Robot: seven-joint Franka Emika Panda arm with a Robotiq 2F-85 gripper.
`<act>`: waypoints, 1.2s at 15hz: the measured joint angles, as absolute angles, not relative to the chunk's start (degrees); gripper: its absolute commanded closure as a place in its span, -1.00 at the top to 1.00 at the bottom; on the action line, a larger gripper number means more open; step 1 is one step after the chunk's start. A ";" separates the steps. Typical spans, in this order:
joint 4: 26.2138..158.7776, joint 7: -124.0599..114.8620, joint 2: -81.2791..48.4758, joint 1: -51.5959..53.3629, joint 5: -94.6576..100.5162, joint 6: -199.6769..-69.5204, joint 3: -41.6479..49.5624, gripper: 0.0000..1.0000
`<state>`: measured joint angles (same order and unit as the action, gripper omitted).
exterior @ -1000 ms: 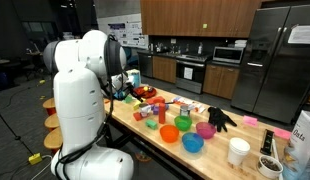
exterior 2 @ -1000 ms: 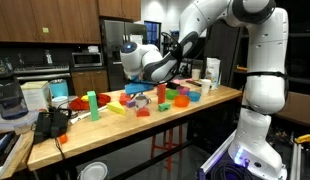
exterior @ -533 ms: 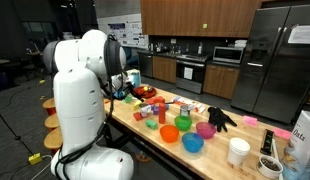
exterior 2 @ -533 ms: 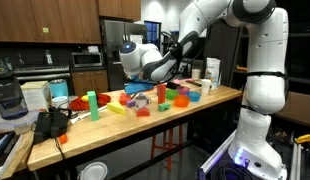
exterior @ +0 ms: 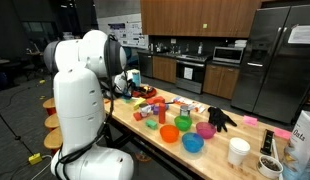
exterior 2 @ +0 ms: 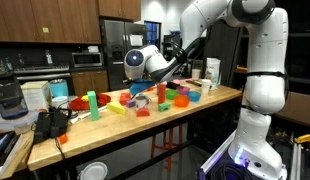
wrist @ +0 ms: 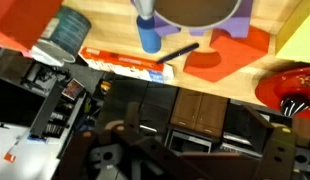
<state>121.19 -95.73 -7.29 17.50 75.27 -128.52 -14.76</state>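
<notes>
Raised since the frame a second earlier, when it was seen lower among the blocks, the gripper [exterior 2: 137,83] is now held above the table [exterior 2: 217,97] and tilted well away from straight down.

Jaws: seen apart in the wrist view as two dark, blurred shapes at the lower edge, with nothing clamped between them.

Nearest item: blue cylinder [wrist: 147,34], stood upright on the wood, clear of the fingers and touched by neither.

Next to it: grey bowl [wrist: 200,10], only part of which is caught by the wrist view. Whether cylinder and bowl touch cannot be told. The same bowl is found below the gripper in an exterior view [exterior 2: 141,101].

Beside the cylinder:
- black marker [wrist: 181,50], laid flat at a slant
- orange-and-white tube [wrist: 125,66], laid flat near the table edge
- red block [wrist: 223,55], notched on one side

Further out in the wrist view:
- can [wrist: 65,27]
- red bowl [wrist: 291,86]
- yellow block [wrist: 295,20]

Farther along the table, as listed from an exterior view:
- orange bowl [exterior: 170,132]
- green bowl [exterior: 183,122]
- blue bowl [exterior: 192,143]
- pink bowl [exterior: 205,129]
- black glove [exterior: 221,118]
- white cup [exterior: 238,150]

These outer items are found in the places they occupied a second earlier.
</notes>
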 measured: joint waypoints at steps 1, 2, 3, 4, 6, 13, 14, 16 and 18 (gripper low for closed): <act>121.35 -97.69 -7.34 17.36 80.19 -129.23 -14.57 1.00; 121.50 -99.93 -7.40 17.21 85.22 -129.76 -14.40 1.00; 121.58 -102.27 -7.46 17.02 90.19 -130.13 -14.30 1.00; 121.61 -104.79 -7.52 16.83 95.23 -130.24 -14.26 1.00; 121.61 -110.58 -7.74 16.58 104.95 -130.03 -14.25 1.00; 121.92 -134.47 -10.88 16.55 131.54 -116.30 -14.97 1.00; 122.15 -137.09 -11.49 16.66 133.59 -113.03 -15.15 1.00; 122.56 -141.93 -12.88 16.78 137.17 -106.16 -15.58 1.00; 122.98 -146.10 -14.31 17.01 140.16 -99.53 -15.84 1.00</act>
<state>122.98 -146.10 -14.31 17.01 140.16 -99.53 -15.84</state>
